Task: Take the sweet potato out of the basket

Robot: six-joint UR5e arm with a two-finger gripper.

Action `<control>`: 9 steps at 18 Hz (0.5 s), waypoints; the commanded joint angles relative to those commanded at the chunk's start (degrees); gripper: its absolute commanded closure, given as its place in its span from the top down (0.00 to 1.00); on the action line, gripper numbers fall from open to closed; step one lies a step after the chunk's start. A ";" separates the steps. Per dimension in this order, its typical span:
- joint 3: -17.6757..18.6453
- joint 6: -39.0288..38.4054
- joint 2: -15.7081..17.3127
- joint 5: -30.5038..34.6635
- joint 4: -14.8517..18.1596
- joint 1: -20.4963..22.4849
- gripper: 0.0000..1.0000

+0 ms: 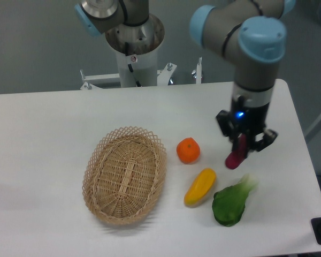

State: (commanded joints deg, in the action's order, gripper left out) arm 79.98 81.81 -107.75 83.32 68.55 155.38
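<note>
The magenta sweet potato (236,157) hangs upright above the table at the right, with my gripper (242,144) shut on its upper end. It is held high above the leafy green vegetable, well away from the basket. The oval wicker basket (124,175) lies on the table at centre left with nothing inside it.
A round orange fruit (188,150) sits right of the basket. A yellow-orange elongated vegetable (199,187) lies below it, and a leafy green vegetable (232,201) lies at the lower right. The table's right edge is close to the arm.
</note>
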 joint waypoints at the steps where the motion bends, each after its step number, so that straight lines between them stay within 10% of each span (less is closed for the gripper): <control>1: 0.00 0.88 -0.09 0.09 0.18 0.44 0.17; 9: 0.00 3.09 0.17 -0.09 0.01 1.94 0.17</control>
State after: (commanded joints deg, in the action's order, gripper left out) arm 79.98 84.90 -107.58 83.23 68.56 157.32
